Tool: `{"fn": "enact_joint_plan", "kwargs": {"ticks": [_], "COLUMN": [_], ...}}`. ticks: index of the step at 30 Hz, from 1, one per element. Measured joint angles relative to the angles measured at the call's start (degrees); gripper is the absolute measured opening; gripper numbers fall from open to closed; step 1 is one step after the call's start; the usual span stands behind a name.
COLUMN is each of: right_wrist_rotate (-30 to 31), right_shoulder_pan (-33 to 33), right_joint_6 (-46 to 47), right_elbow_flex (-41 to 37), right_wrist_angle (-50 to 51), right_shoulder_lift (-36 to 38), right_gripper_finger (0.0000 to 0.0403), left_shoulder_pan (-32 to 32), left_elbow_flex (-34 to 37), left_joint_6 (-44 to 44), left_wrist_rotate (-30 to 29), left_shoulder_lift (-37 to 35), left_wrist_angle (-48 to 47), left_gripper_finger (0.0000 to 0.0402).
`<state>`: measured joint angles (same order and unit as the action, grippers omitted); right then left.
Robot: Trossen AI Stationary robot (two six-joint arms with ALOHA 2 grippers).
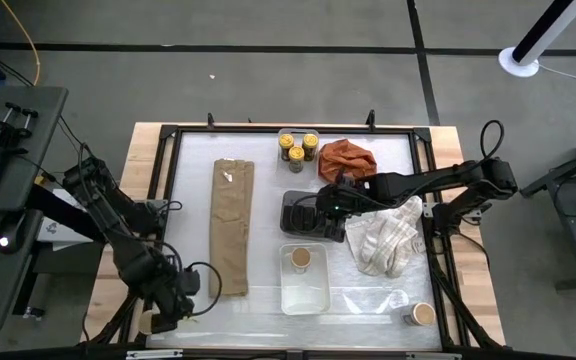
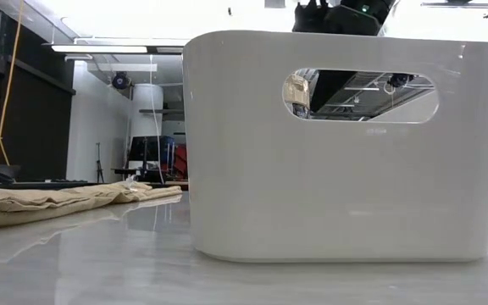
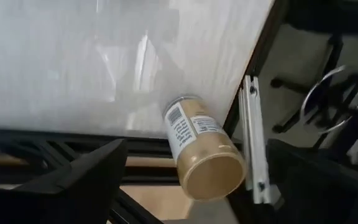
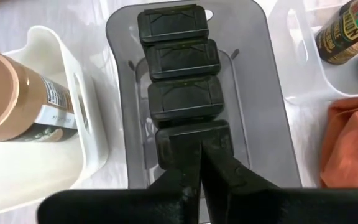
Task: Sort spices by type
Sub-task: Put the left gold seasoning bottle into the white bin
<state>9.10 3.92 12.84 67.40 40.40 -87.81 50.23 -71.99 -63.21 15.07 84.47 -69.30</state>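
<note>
Khaki cloth [image 1: 232, 226] beside white tray [image 1: 304, 290]

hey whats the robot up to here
It is sorting spice containers by type. Three yellow-lidded jars stand together at the far side, four dark tins lie in a row in the grey tray, and one tan-topped tub is in the white bin. The right gripper, shut, hovers over the grey tray. The left gripper is open around a tan-topped tub standing upright at the near-left table corner. A third tub stands near right.
</note>
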Motion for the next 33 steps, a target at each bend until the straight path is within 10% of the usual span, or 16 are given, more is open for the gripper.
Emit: {"fn": "enact_joint_plan", "kwargs": {"ticks": [33], "right_wrist_rotate": [1.8], "right_shoulder_pan": [0.0], "right_joint_6": [1.3], "right_elbow_flex": [0.0], "right_wrist_angle": [0.0], "right_shoulder_lift": [0.0], "right_gripper_finger": [0.0000], "left_shoulder_pan": [12.6], "left_elbow_flex": [0.1], "left_joint_6": [7.3], "left_wrist_rotate": [2.2], "left_shoulder_lift": [9.7], "left_wrist_angle": [3.5], "left_gripper_finger": [0.0370]}}
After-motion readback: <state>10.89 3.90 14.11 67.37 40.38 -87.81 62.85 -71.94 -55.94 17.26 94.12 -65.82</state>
